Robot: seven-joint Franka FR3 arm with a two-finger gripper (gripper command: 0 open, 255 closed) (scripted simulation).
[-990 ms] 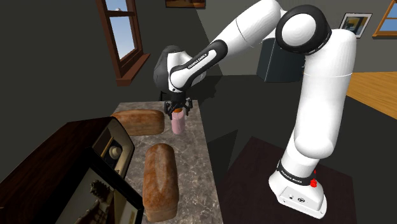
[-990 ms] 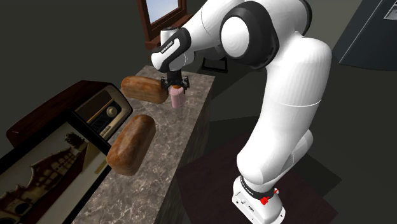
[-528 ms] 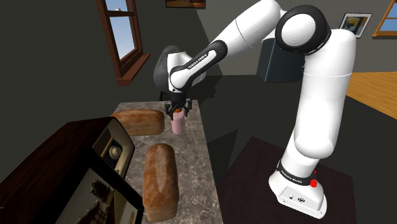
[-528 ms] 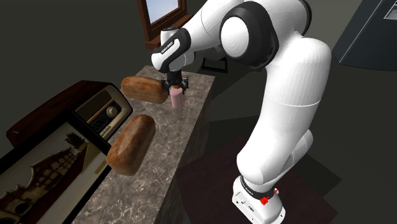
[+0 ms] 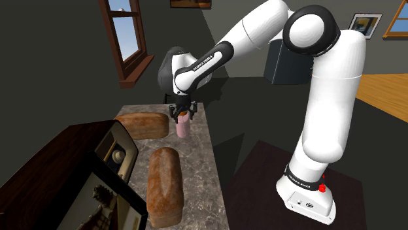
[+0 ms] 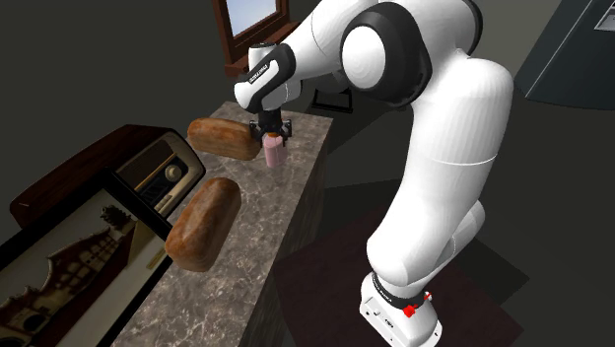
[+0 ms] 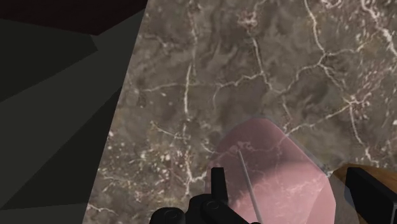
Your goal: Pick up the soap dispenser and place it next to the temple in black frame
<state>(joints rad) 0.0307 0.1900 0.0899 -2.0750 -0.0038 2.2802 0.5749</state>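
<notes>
The white arm reaches from its stand, at the shoulder view's lower right, up and across to the far end of a dark, veined stone tabletop. It bends steeply downward at the wrist so that the gripper approaches from above.

At the near end of the tabletop, on the shoulder view's left, a temple picture in a black frame leans back. This is the destination. Just beyond it stands a wooden radio.

Two brown loaves occupy the middle of the surface. The near loaf lies lengthwise between the far end and the frame. The far loaf lies crosswise, just left of the gripper.

The soap dispenser, a small pink bottle, stands upright on the tabletop at the far end, near its right edge and well apart from the frame.

The gripper hangs directly over the dispenser's top. In the wrist view its fingers stand apart on either side of the pink body, not yet clamped on it; a sliver of stone shows beside one finger.

The step in hand is judged to be the grasp. The carry toward the frame will probably need to clear the near loaf.
</notes>
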